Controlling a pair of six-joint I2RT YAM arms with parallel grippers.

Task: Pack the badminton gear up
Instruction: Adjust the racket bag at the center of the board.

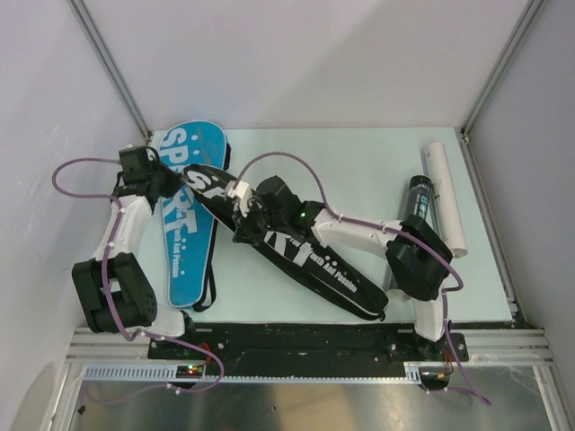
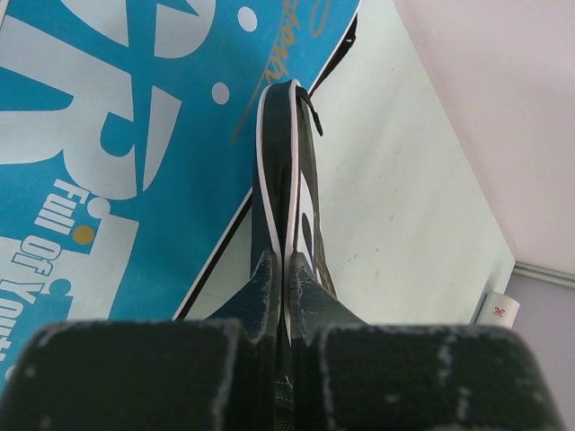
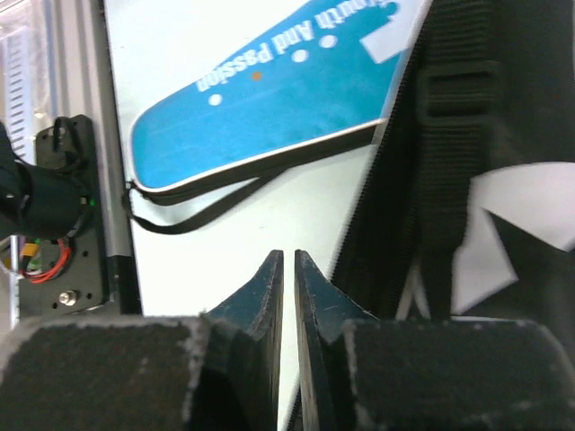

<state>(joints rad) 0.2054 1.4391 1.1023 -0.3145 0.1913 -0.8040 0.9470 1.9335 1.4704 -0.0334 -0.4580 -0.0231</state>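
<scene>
A black "SPORT" racket bag (image 1: 296, 247) lies diagonally across the table. A blue "SPORT" racket bag (image 1: 189, 215) lies flat to its left, with its middle part under the black bag. My left gripper (image 1: 172, 184) is shut on the black bag's white-piped edge (image 2: 289, 162) at its head end, above the blue bag (image 2: 108, 144). My right gripper (image 1: 244, 221) sits at the black bag's near edge (image 3: 467, 180), its jaws closed to a thin gap with nothing between the tips (image 3: 288, 260). No rackets or shuttlecocks show.
A black shuttle tube (image 1: 415, 202) and a white shuttle tube (image 1: 446, 197) lie side by side at the right; the white one's end shows in the left wrist view (image 2: 499, 310). The blue bag's black strap (image 3: 189, 211) trails near the front rail (image 1: 296, 334). White walls enclose the table.
</scene>
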